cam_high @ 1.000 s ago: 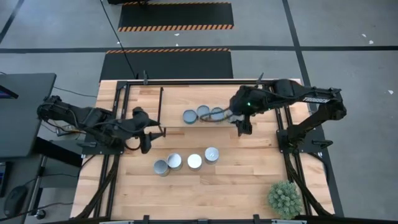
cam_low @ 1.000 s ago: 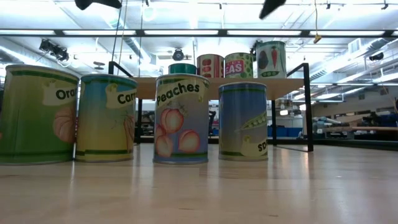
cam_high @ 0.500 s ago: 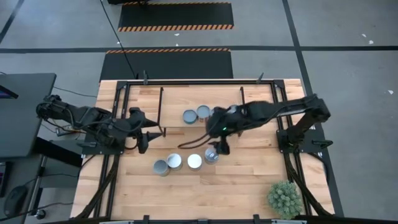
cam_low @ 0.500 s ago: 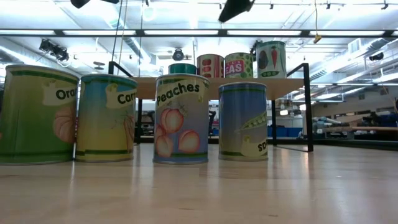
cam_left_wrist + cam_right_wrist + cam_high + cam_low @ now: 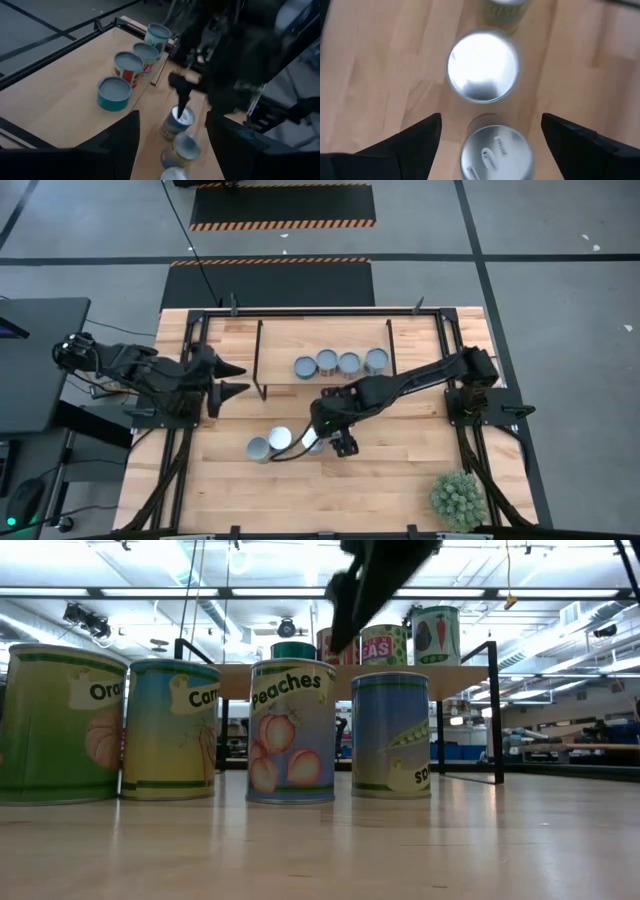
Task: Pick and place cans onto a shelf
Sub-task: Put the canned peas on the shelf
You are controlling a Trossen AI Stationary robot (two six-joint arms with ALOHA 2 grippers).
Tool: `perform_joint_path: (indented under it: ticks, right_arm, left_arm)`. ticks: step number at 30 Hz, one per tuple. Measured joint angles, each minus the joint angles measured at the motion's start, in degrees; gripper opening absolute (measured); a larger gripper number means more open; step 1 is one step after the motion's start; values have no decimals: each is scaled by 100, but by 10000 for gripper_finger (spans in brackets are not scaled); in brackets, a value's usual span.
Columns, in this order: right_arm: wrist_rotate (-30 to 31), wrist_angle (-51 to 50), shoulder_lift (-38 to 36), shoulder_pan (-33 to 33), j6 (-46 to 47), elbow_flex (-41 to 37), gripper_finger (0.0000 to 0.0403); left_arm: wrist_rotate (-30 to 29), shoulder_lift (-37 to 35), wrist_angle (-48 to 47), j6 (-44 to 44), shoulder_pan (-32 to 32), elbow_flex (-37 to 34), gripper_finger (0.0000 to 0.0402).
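Observation:
Four cans stand in a row on the shelf (image 5: 340, 377); the rightmost is the can (image 5: 375, 360). They also show in the low view (image 5: 385, 645). Four more cans stand in a row on the table (image 5: 292, 730); three of them show from above (image 5: 281, 440). My right gripper (image 5: 340, 442) hangs open above the right end of this row, fingers pointing down, above the can tops (image 5: 497, 152); in the low view it (image 5: 350, 590) is just above them. My left gripper (image 5: 232, 378) is open and empty left of the shelf.
A green potted plant (image 5: 457, 498) stands at the table's near right corner. The shelf's black legs (image 5: 495, 710) rise behind the table row. Bare wood lies between the row and the near edge.
My right gripper has gone from the shelf's right end toward the table's near and left side, and down over the right end of the row on the table, open all the way. The rightmost shelf can now shows uncovered. My left gripper has drawn back a little toward the left.

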Motion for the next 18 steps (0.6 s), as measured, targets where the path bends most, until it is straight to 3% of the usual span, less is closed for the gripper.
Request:
perform_joint_path:
  ticks: [9,18]
  right_arm:
    - [-2,-615,397,-2,-856,-9,350]
    - [99,-682,553,-37,-998,0,350]
  left_arm:
    - [116,-278,-14,-171,2,0,233]
    - [118,-271,-50,-170,2,0,233]
